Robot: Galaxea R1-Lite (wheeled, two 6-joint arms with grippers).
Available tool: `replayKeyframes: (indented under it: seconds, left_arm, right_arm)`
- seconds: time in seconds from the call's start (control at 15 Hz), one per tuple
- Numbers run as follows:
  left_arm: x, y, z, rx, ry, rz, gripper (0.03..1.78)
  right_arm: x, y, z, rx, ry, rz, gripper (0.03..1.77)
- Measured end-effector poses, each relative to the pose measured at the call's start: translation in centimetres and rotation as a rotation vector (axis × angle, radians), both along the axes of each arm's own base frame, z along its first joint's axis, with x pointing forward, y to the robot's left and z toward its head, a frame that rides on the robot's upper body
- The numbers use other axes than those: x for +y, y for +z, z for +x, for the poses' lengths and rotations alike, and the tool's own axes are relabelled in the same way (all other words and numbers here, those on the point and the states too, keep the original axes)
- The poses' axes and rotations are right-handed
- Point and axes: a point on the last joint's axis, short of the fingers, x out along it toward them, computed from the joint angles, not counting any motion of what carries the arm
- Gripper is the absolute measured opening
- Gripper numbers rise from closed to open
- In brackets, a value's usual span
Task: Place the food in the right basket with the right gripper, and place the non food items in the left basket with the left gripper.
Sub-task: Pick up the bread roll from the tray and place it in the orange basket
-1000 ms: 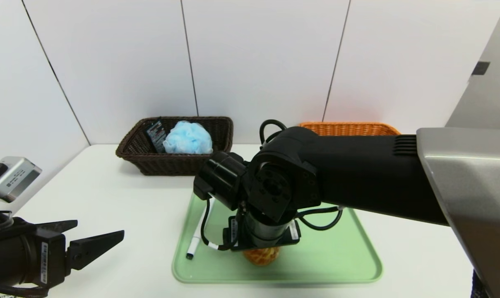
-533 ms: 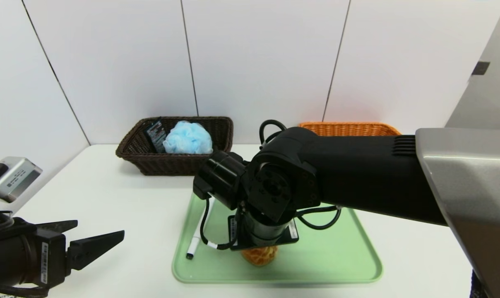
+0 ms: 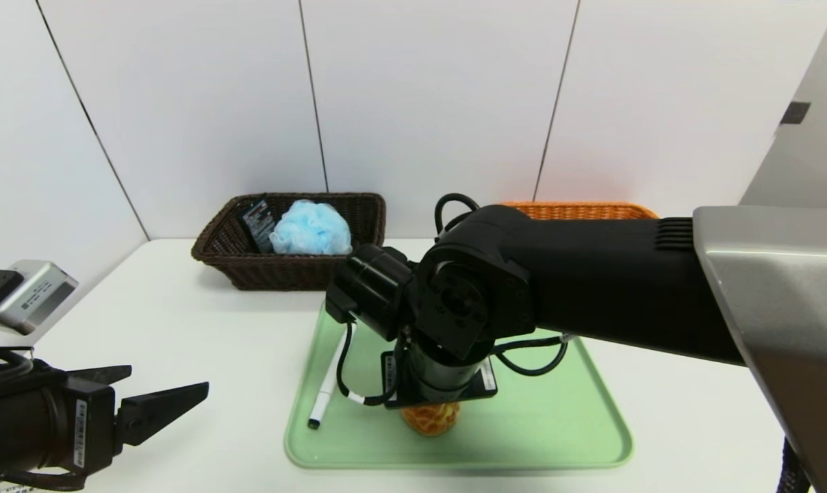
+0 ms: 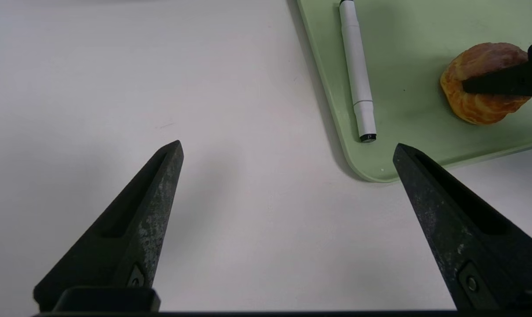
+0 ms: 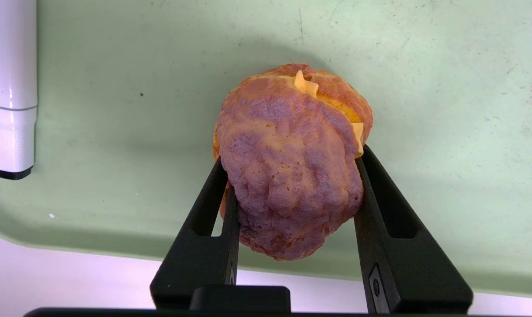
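On a white desk [image 3: 181, 329], a pale green plastic tray [image 3: 557, 424] lies before a dark brown wicker basket [image 3: 228, 253] and an orange wicker basket [image 3: 578, 211]. The right tool [image 5: 292, 171] is clamped on a golden-brown cream puff [image 5: 292, 176] at the tray's near edge, beside a white marker pen [image 3: 324, 394]. The left tool [image 4: 288, 149] hovers over bare desk, prongs wide apart

The tabletop [image 3: 201, 342] looks smooth and matt white, the green tray [image 3: 557, 424] smooth plastic, both baskets, brown [image 3: 276, 270] and orange [image 3: 578, 212], rough wicker, the pastry [image 5: 292, 171] crusty and bumpy, the marker [image 4: 356, 83] glossy plastic.
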Motion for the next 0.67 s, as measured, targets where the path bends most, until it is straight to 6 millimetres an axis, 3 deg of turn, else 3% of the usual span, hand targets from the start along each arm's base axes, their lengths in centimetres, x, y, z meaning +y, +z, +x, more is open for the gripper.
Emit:
replayKeyframes:
  seconds: [0.33,0.67]
  left_arm:
    - [-0.2,0.0,0.5,-0.009,-0.001,-0.003,1.69]
    - [-0.3,-0.3,0.8,0.009,-0.004,0.002,1.69]
  right_arm:
    - [-1.2,2.6,-0.4,-0.039,0.039,0.032,0.72]
    - [-6.8,9.2,1.7,-0.223,0.075,0.123,0.72]
